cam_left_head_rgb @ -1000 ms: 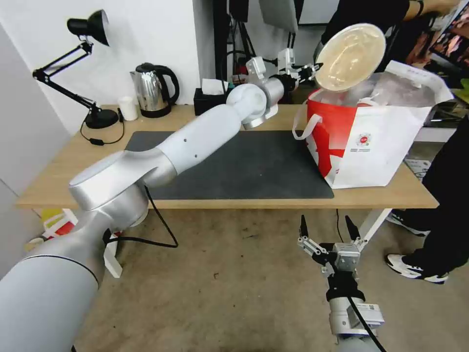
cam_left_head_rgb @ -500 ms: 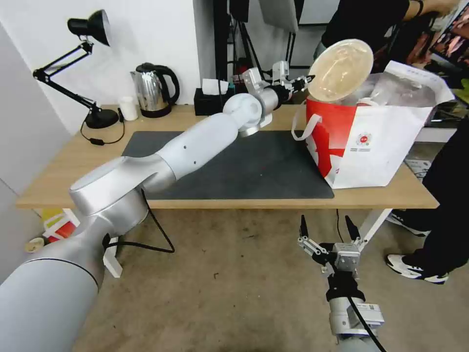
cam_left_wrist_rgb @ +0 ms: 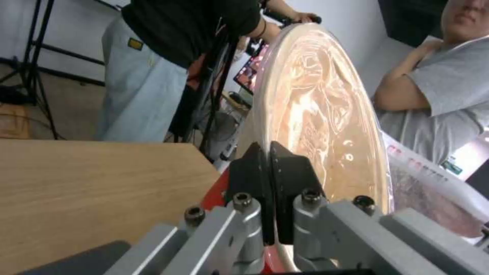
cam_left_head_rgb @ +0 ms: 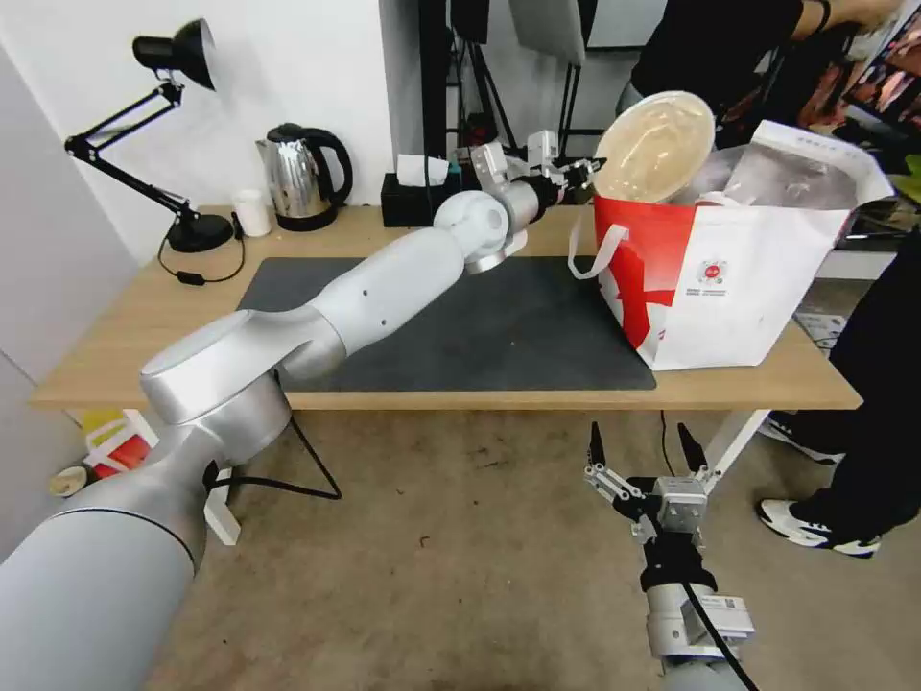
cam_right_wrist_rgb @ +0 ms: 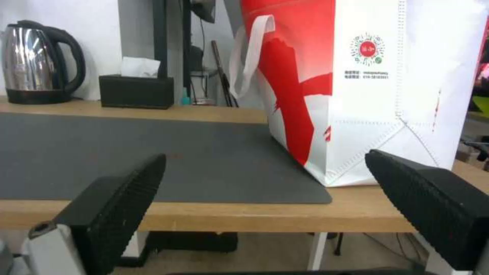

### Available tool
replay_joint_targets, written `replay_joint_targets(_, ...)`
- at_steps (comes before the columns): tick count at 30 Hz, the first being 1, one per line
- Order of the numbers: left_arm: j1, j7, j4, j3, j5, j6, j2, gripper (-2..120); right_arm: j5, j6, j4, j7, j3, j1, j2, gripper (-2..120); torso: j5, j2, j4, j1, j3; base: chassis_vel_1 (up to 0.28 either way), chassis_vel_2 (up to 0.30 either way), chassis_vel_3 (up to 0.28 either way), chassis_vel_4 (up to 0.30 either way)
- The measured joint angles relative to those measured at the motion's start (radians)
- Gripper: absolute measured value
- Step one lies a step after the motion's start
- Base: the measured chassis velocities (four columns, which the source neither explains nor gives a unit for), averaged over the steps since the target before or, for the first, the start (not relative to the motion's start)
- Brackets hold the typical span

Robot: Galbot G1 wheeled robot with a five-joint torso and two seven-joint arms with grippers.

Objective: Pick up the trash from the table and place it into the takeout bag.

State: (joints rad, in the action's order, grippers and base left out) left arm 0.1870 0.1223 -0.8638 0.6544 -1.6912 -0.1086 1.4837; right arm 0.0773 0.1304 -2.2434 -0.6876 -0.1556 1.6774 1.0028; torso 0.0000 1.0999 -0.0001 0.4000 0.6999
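Observation:
The beige paper bowl (cam_left_head_rgb: 657,144) is tipped up on its edge, its lower part dipping into the open mouth of the takeout bag (cam_left_head_rgb: 748,288) at the red side panel. My left gripper (cam_left_head_rgb: 588,173) is shut on the bowl's rim, reaching from the left over the table (cam_left_head_rgb: 144,326). In the left wrist view the two black fingers (cam_left_wrist_rgb: 288,172) pinch the rim of the bowl (cam_left_wrist_rgb: 326,114). My right gripper (cam_left_head_rgb: 641,446) is held open in front of the table's front edge, a little above the table top, with nothing between its fingers. The right wrist view looks past that gripper (cam_right_wrist_rgb: 265,158) at the bag (cam_right_wrist_rgb: 377,95).
A dark grey mat (cam_left_head_rgb: 499,326) covers the table's middle. Along the back edge stand a black desk lamp (cam_left_head_rgb: 182,230), a small white cup (cam_left_head_rgb: 252,211), a steel kettle (cam_left_head_rgb: 302,178) and a black tissue box (cam_left_head_rgb: 413,197). A person's legs (cam_left_head_rgb: 883,384) are at the table's right end.
My left arm has brought the bowl down and a little to the left, from above the bag into its mouth. The right arm has not moved.

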Motion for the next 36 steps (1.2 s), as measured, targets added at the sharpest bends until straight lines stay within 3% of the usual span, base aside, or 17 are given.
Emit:
replay_joint_targets(12,-0.009,0.004,0.006,0.003,0.017,-0.030,-0.005,0,0.000,0.000,0.000,0.000,0.000,0.000,0.000,100,0.0000,0.000,0.0002,0.000,0.000,0.000,0.000,0.000,0.000)
replay_joint_targets(16,-0.004,0.004,0.005,0.003,0.021,-0.041,-0.003,8,0.000,0.000,0.000,0.000,0.000,0.000,0.000,100,0.0000,0.000,0.0001,0.000,0.000,0.000,0.000,0.000,0.000)
replay_joint_targets(17,-0.002,0.004,0.003,0.003,0.022,-0.045,-0.002,15,0.000,0.000,0.000,0.000,0.000,0.000,0.000,100,0.0003,0.000,0.0000,0.000,0.000,0.000,0.000,0.000,0.000)
replay_joint_targets(22,0.002,0.005,-0.002,0.003,0.024,-0.047,-0.002,28,0.000,0.000,0.000,0.000,0.000,0.000,0.000,100,0.0003,0.000,0.0001,0.000,0.000,0.000,0.000,0.000,0.000)
replay_joint_targets(25,0.004,0.005,-0.011,0.006,0.024,-0.048,-0.004,45,0.000,0.000,0.000,0.000,0.000,0.000,0.000,100,0.0000,0.000,0.0000,0.000,0.000,0.000,0.000,0.000,0.000)
replay_joint_targets(30,0.006,0.005,-0.022,0.007,0.024,-0.048,-0.010,58,0.000,0.000,0.000,0.000,0.000,0.000,0.000,100,0.0000,0.000,0.0001,0.000,0.000,0.000,0.000,0.000,0.000)
replay_joint_targets(32,0.010,0.004,-0.031,0.007,0.024,-0.048,-0.016,72,0.000,0.000,0.000,0.000,0.000,0.000,0.000,100,0.0000,0.000,0.0000,0.000,0.000,0.000,0.000,0.000,0.000)
replay_joint_targets(34,0.010,0.004,-0.033,0.007,0.024,-0.048,-0.017,73,0.000,0.000,0.000,0.000,0.000,0.000,0.000,100,0.0000,0.000,0.0000,0.000,0.000,0.000,0.000,0.000,0.000)
replay_joint_targets(36,0.011,0.003,-0.042,0.008,0.023,-0.048,-0.023,85,0.000,0.000,0.000,0.000,0.000,0.000,0.000,100,0.0000,0.000,0.0002,0.000,0.000,0.000,0.000,0.000,0.000)
